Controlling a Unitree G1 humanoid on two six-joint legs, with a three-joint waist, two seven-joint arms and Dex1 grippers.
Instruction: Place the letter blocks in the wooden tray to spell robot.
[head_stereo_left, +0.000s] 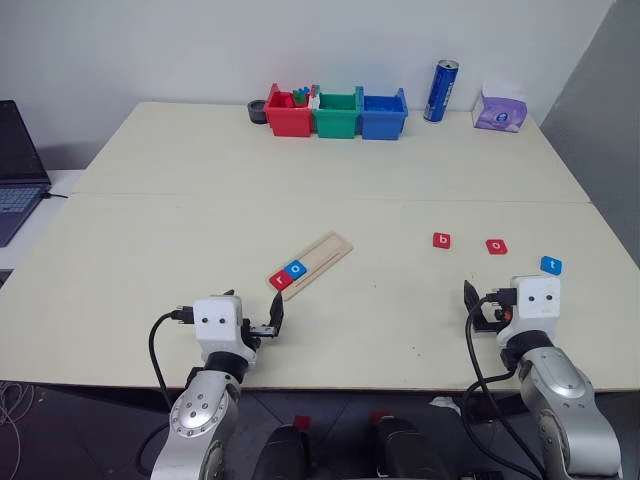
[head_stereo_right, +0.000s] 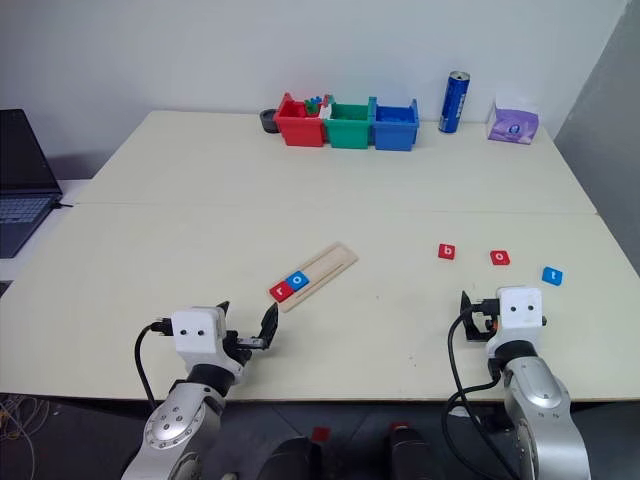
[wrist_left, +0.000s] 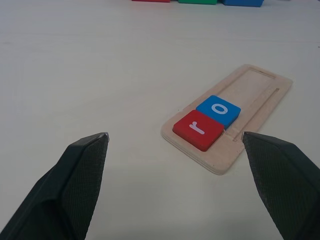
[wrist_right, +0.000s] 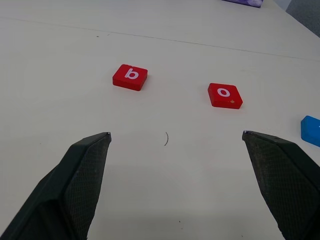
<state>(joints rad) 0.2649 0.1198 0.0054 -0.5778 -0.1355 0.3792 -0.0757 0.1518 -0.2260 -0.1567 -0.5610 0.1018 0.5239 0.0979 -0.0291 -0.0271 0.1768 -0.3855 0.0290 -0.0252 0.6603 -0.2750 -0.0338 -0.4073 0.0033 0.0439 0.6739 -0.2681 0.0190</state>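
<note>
Left eye view shows the wooden tray (head_stereo_left: 312, 260) lying at a slant on the pale counter (head_stereo_left: 200, 230), a little left of centre. A red "r" block (head_stereo_left: 281, 280) and a blue "o" block (head_stereo_left: 295, 269) sit side by side, touching, at the tray's near end. To the right, loose on the counter, lie a red "b" block (head_stereo_left: 442, 240), a red "o" block (head_stereo_left: 497, 246) and a blue "t" block (head_stereo_left: 551, 265), each apart from the others. The left claw (wrist_left: 175, 142) hovers near the tray's near end, fingers spread, empty. The right claw (wrist_right: 175, 137) hovers near the loose blocks, fingers spread wide, empty.
</note>
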